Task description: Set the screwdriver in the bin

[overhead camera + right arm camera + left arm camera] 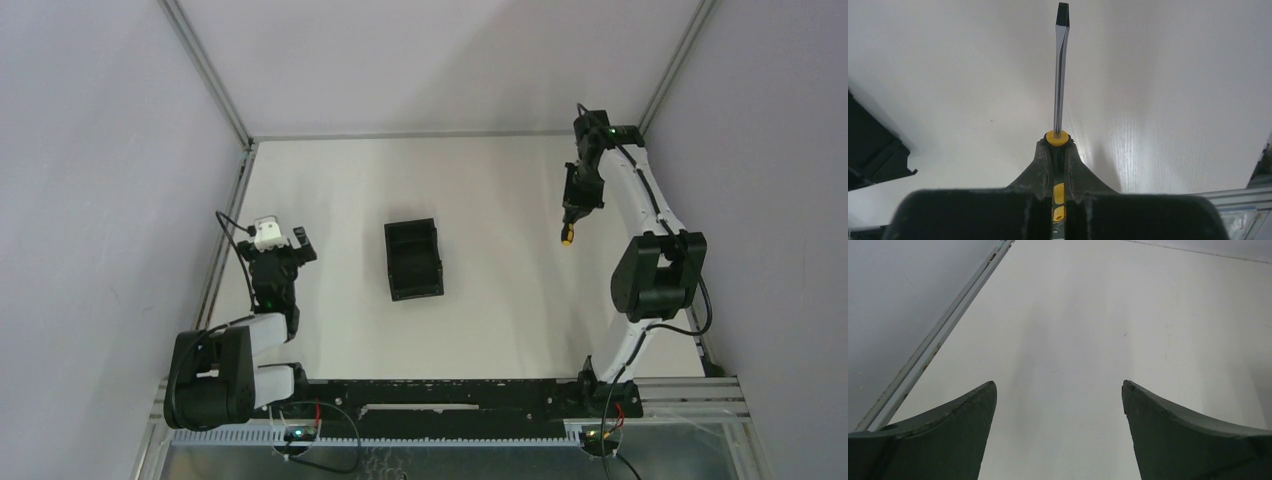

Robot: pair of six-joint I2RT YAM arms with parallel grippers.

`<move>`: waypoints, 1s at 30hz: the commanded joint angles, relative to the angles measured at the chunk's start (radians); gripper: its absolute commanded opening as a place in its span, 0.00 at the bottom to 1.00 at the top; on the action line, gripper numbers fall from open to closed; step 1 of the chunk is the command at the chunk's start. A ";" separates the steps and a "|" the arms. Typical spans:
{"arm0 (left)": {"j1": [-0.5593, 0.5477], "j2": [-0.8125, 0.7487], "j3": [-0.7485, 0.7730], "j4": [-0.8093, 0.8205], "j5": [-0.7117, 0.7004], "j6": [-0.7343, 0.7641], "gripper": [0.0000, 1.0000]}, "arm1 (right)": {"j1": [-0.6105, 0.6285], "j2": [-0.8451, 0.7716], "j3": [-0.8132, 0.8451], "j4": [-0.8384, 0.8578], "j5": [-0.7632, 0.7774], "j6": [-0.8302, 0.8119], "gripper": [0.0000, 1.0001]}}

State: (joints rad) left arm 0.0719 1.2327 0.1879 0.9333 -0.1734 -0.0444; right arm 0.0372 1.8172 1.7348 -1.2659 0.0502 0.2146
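Observation:
The screwdriver [1060, 75] has a thin metal shaft and a yellow and black handle. My right gripper [1057, 150] is shut on the handle, and the shaft sticks out past the fingertips. In the top view the right gripper [571, 226] holds the screwdriver [567, 237] above the table at the right, well to the right of the bin. The black open-topped bin [413, 260] sits near the table's middle; a corner of the bin [873, 150] shows at the left edge of the right wrist view. My left gripper [283, 246] is open and empty at the left, over bare table [1059, 385].
Metal frame rails [228, 225] run along the table's left side and a rail [440, 134] along its back edge. Grey walls enclose the table on three sides. A black rail with cables [440, 395] lies at the near edge between the arm bases.

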 commanded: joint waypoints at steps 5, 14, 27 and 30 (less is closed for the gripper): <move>-0.006 0.001 0.042 0.035 -0.005 0.015 1.00 | 0.269 -0.052 -0.031 0.061 -0.123 0.068 0.00; -0.006 0.001 0.044 0.035 -0.005 0.016 1.00 | 0.674 0.141 0.230 0.039 -0.146 0.088 0.00; -0.006 0.001 0.043 0.035 -0.004 0.016 1.00 | 0.779 0.369 0.379 0.174 -0.130 0.006 0.00; -0.006 0.001 0.042 0.035 -0.004 0.015 1.00 | 0.786 0.412 0.377 0.179 -0.120 -0.015 0.00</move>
State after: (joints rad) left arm 0.0719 1.2327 0.1879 0.9333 -0.1730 -0.0444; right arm 0.8177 2.1902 2.0998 -1.1400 -0.0868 0.2459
